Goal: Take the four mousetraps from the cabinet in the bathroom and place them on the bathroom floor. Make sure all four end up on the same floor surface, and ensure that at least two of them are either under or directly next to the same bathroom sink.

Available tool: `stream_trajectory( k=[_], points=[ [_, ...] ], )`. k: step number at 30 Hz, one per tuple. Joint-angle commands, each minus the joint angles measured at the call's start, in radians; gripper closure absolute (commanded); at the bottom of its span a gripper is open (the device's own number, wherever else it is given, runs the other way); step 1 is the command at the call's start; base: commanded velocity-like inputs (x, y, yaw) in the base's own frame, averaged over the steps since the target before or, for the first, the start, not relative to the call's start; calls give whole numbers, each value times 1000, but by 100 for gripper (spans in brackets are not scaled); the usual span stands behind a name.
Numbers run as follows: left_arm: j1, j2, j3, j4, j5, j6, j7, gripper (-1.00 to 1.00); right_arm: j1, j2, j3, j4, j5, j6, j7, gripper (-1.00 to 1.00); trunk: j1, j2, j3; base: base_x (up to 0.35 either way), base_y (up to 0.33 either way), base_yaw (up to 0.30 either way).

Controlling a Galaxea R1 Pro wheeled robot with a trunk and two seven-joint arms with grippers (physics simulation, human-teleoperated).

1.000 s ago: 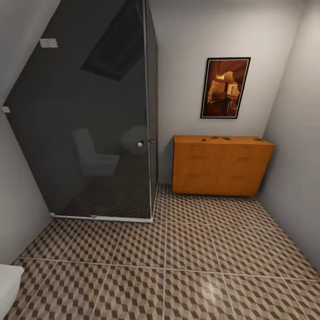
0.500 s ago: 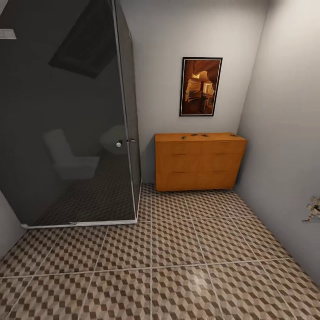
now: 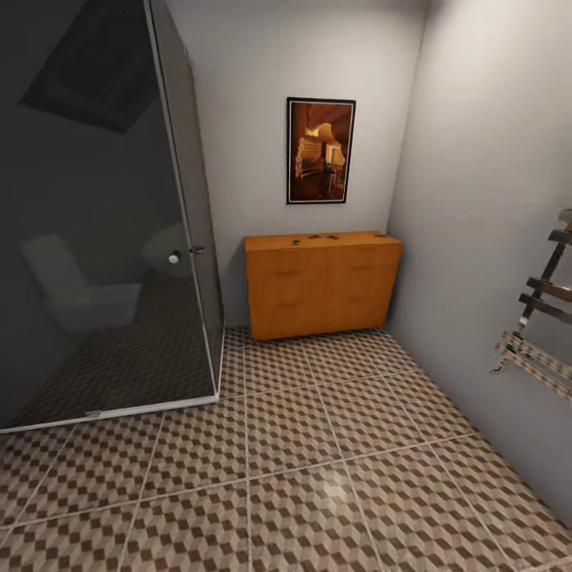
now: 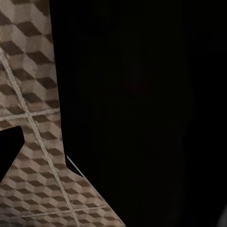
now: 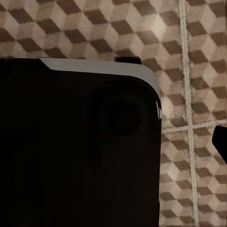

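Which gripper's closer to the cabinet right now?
Can't tell. Both wrist cameras face floor tiles beside the robot's dark body; the cabinet stands against the far wall, well away from both.

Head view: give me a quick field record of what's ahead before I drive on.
cabinet: orange-brown wooden cabinet against the far wall, drawers shut
mousetraps: small dark items on the cabinet top; exact count unclear
bathroom floor: cube-pattern tiles between robot and cabinet
shower: dark glass enclosure left of cabinet
wall: framed picture above cabinet; towel rail at right
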Motion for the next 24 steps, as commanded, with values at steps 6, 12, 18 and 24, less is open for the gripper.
stream_trajectory(
  k=[6,12,18,24],
  points=[
    [1,0,1,-2,0,-1,0,-100,-1,0,0,1,-1,-3,1,-100,0,0,-6,0,0,-258],
    [1,0,1,-2,0,-1,0,-100,-1,0,0,1,-1,-2,0,-100,0,0,-11,0,0,-221],
    [1,0,1,-1,0,-1,0,-100,-1,0,1,1,1,-2,0,-100,0,0,-13,109,0,-60],
    [1,1,2,-1,0,-1,0,-100,-1,0,1,1,2,-2,0,-100,0,0,-13,282,0,-11]
  ],
)
